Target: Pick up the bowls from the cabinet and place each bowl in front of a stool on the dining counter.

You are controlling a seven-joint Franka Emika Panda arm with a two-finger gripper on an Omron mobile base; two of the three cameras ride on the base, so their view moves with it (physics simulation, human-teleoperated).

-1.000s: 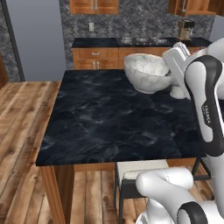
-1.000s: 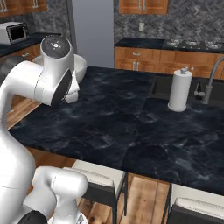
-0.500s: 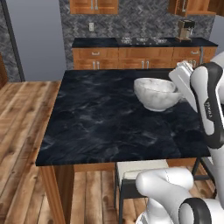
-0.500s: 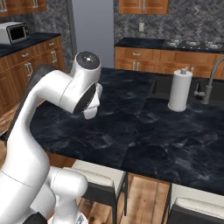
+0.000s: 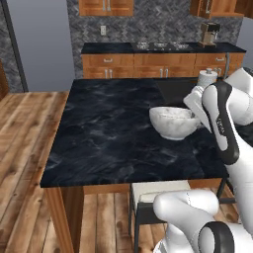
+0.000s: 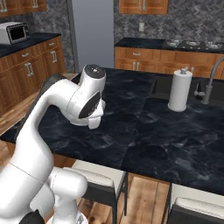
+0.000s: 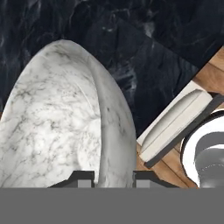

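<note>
The dining counter (image 5: 113,133) spreads black and marbled beneath the gripper (image 7: 113,177), and a stool (image 5: 160,191) with its cream seat is tucked under the near edge just below and short of it, which is likely why the load is being brought here. The marbled bowl (image 5: 174,122) hangs from the gripper by its rim, the wall pinched between the two narrow-set fingertips (image 7: 83,178), so it stays upright with its mouth up. Its base is still well above the stone. Compared with a second ago, the bowl is clearly lower and nearer the stool edge, the arm having swung down from a raised carry
</note>
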